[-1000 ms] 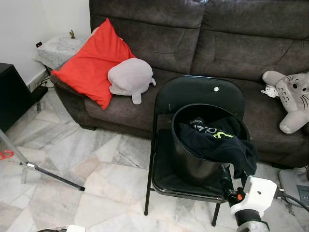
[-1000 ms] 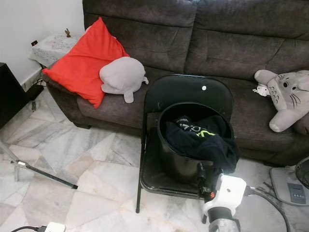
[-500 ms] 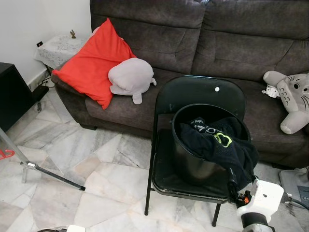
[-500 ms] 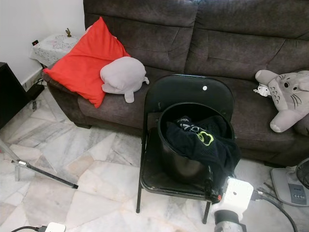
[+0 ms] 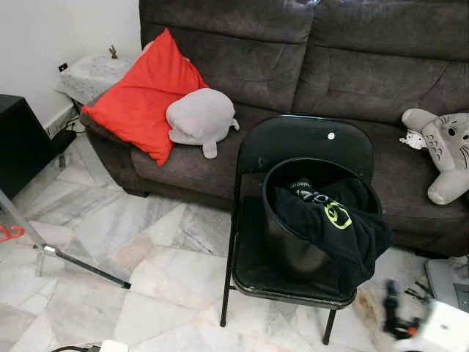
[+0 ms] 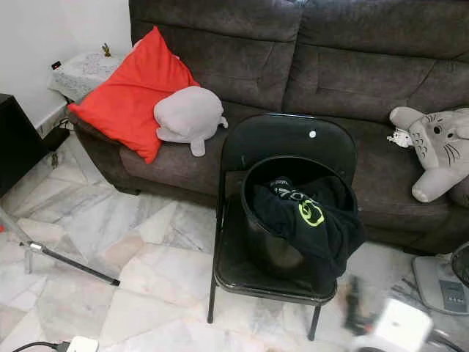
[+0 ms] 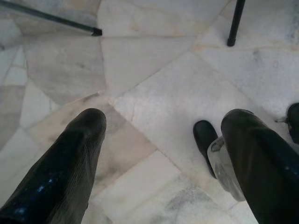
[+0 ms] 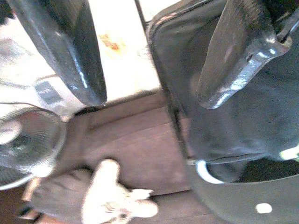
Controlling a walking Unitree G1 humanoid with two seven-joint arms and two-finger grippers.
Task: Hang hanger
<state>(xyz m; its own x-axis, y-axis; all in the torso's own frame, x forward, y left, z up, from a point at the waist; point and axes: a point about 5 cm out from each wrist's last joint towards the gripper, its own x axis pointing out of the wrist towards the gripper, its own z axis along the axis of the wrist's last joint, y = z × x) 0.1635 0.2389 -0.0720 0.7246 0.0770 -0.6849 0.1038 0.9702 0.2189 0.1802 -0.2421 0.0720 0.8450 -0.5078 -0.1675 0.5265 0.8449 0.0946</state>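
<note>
No hanger can be made out. A black bucket [image 5: 293, 242] stands on a black folding chair [image 5: 308, 143]. A black garment with a green logo [image 5: 333, 220] spills over the bucket's front rim. My right gripper [image 5: 392, 304] is blurred, low over the floor to the right of the chair's front corner. In the right wrist view the right gripper [image 8: 152, 98] is open with nothing between its fingers, beside the chair seat [image 8: 173, 51]. My left gripper [image 7: 163, 116] hangs open above the marble floor [image 7: 154, 70].
Behind the chair stands a dark sofa [image 5: 308, 59] with a red cushion [image 5: 143, 95], a grey plush [image 5: 199, 117] and a grey plush toy [image 5: 447, 150]. A metal stand leg [image 5: 80, 262] crosses the floor at left, with a small red piece [image 5: 9, 233]. A fan base [image 6: 443, 282] sits at right.
My right gripper has moved away from the chair's front, to the right. The garment now hangs further over the bucket rim, with its green logo showing.
</note>
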